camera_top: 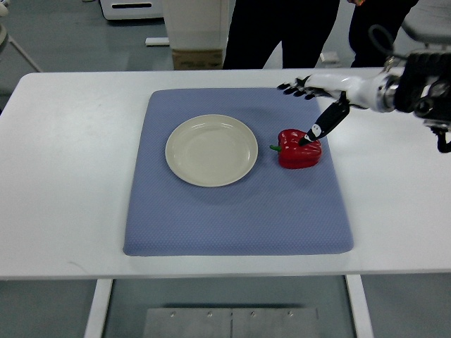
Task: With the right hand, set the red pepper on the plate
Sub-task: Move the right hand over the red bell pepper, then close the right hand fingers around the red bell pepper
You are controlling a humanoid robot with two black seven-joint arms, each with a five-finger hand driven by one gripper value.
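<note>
A red pepper (pixel 297 151) with a green stem lies on the blue mat (pixel 232 211), just right of an empty cream plate (pixel 211 150). My right hand (pixel 310 105) reaches in from the right edge and hovers over the pepper's far right side. Its fingers (pixel 294 87) are spread out toward the left, and its thumb (pixel 323 127) points down with the tip above the pepper. The hand is open and holds nothing. The left arm does not show.
The mat lies on a white table (pixel 63 176). Two people in dark trousers (pixel 282 32) stand behind the far edge, and a cardboard box (pixel 197 58) sits on the floor beyond it.
</note>
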